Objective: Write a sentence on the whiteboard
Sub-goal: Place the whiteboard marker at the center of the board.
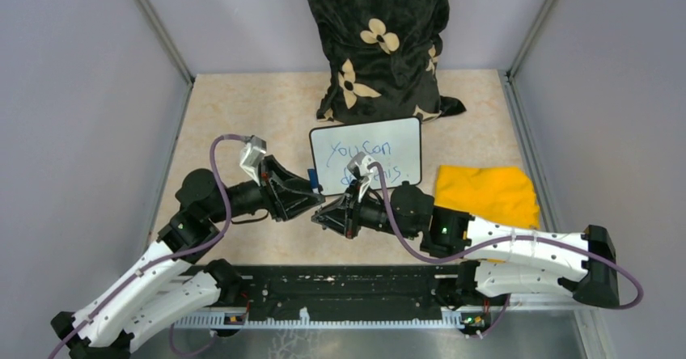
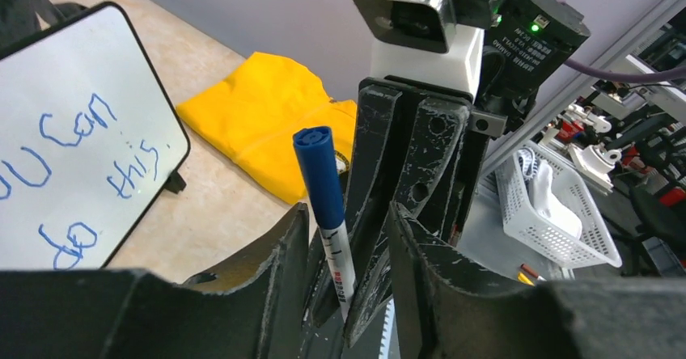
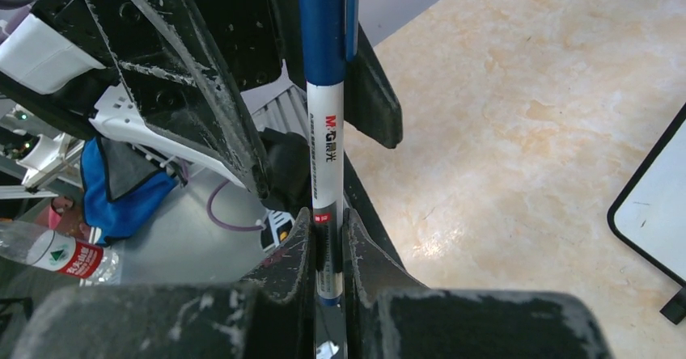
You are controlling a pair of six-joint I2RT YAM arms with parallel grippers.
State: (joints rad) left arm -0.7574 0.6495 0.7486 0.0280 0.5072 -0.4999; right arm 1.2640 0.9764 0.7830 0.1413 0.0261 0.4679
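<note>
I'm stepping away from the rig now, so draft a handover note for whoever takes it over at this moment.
Left gripper: open around the marker at its capped end, not clamping.
Right gripper: shut on the marker's barrel.
Whiteboard sits mid-table, yellow cloth beside it.
Done: the sentence "You can do this" is written.
Left: probably just set the marker down.

right pincer: clamped on marker barrel | marker: upright, blue end uppermost | left pincer: fingers apart, flanking marker | whiteboard: corner at right edge, standing on tabletop
</note>
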